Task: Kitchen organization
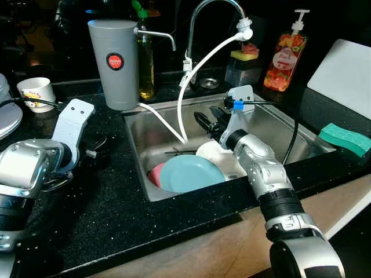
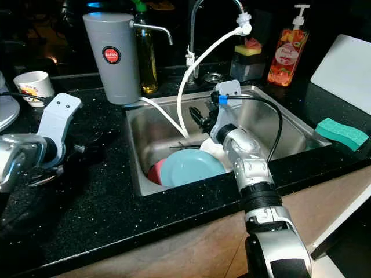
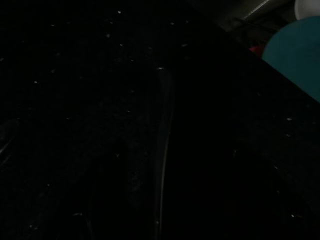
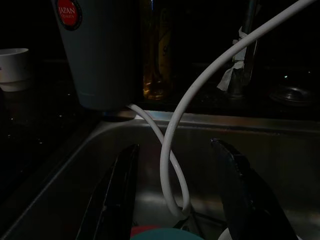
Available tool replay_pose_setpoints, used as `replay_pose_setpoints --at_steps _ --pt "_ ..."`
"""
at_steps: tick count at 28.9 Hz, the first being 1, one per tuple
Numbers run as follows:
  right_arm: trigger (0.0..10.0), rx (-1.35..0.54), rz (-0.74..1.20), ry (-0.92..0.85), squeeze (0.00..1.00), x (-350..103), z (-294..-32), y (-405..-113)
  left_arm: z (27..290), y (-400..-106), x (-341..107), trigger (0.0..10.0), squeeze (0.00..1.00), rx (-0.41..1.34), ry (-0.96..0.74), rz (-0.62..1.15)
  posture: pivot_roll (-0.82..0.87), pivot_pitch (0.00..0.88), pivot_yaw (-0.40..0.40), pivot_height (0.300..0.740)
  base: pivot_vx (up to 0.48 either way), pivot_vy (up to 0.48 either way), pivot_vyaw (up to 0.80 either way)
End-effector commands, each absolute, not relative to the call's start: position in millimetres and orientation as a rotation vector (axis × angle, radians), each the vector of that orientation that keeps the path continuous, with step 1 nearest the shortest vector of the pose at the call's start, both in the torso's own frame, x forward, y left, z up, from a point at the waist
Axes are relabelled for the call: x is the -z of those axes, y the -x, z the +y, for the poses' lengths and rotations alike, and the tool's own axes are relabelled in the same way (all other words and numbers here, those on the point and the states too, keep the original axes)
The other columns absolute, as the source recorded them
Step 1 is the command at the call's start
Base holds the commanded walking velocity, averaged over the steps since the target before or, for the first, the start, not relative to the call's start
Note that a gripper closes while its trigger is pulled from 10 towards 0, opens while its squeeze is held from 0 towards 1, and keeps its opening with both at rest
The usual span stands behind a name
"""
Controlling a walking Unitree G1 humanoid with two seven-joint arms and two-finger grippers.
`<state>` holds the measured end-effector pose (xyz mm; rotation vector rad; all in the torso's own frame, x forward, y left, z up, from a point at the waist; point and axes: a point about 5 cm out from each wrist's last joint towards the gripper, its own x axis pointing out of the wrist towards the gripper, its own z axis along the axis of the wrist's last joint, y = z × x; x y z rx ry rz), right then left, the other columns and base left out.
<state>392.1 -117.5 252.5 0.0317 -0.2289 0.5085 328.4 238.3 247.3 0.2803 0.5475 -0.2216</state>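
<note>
Silver right arm reaches into the sink (image 1: 272,124), right gripper (image 4: 177,195) jaws wide above the teal plate (image 1: 190,172); left gripper (image 1: 87,152) jaws' state cannot be told.

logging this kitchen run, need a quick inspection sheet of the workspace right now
surface: black speckled counter around a steel sink
job's things: teal plate over a red dish, white dish behind, all in the sink
clutter: grey water filter, oil bottle, soap dispenser, green sponge, cup, white board
grippers: right gripper over the sink, jaws open; left gripper low over the counter
cables: white hose from faucet into the sink; black cable on the right arm
surroundings: dark, nothing seen
</note>
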Motion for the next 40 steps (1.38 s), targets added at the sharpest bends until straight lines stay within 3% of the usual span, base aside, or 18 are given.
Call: replay_pose_setpoints --at_steps 1,8,19,20,21,22,23,33,40 --pt "10.0 -0.513 -0.211 -0.023 0.00 -253 -118 -393 242 -322 -231 10.0 0.00 0.230 -0.298 0.664 0.07 0.069 -0.012 0.740 0.000 0.000 0.00" --pt "10.0 -0.517 -0.203 -0.034 0.00 -252 -118 -394 248 -314 -222 10.0 0.00 0.202 -0.324 0.773 0.07 0.070 -0.014 0.740 0.000 0.000 0.00" --pt "10.0 -0.570 -0.186 -0.010 0.00 -254 -112 -394 255 -306 -211 10.0 0.00 0.195 -0.197 0.857 0.07 0.071 -0.019 0.740 0.000 0.000 0.00" --pt "10.0 -0.576 -0.184 -0.008 0.00 -254 -111 -394 256 -305 -209 7.2 0.00 0.193 -0.194 0.868 0.07 0.071 -0.019 0.740 0.000 0.000 0.00" --pt "10.0 -0.581 -0.182 -0.007 0.00 -254 -111 -394 257 -303 -208 5.5 0.00 0.191 -0.193 0.877 0.07 0.071 -0.019 0.740 0.000 0.000 0.00" --pt "10.0 -0.584 -0.180 -0.006 0.00 -254 -110 -394 257 -303 -207 1.7 0.00 0.190 -0.191 0.881 0.07 0.071 -0.019 0.740 0.000 0.000 0.00" --pt "10.0 -0.587 -0.179 -0.005 0.00 -254 -110 -394 258 -302 -206 0.0 0.00 0.189 -0.183 0.884 0.07 0.071 -0.019 0.740 0.000 0.000 0.00" --pt "10.0 -0.593 -0.177 -0.007 0.00 -256 -109 -395 260 -300 -206 0.0 0.00 0.189 -0.174 0.896 0.08 0.073 -0.024 0.740 0.000 0.000 0.00" --pt "10.0 -0.587 -0.180 -0.019 0.00 -258 -110 -395 260 -307 -218 0.0 0.00 0.175 -0.148 0.805 0.08 0.069 -0.022 0.740 0.000 0.000 0.00"
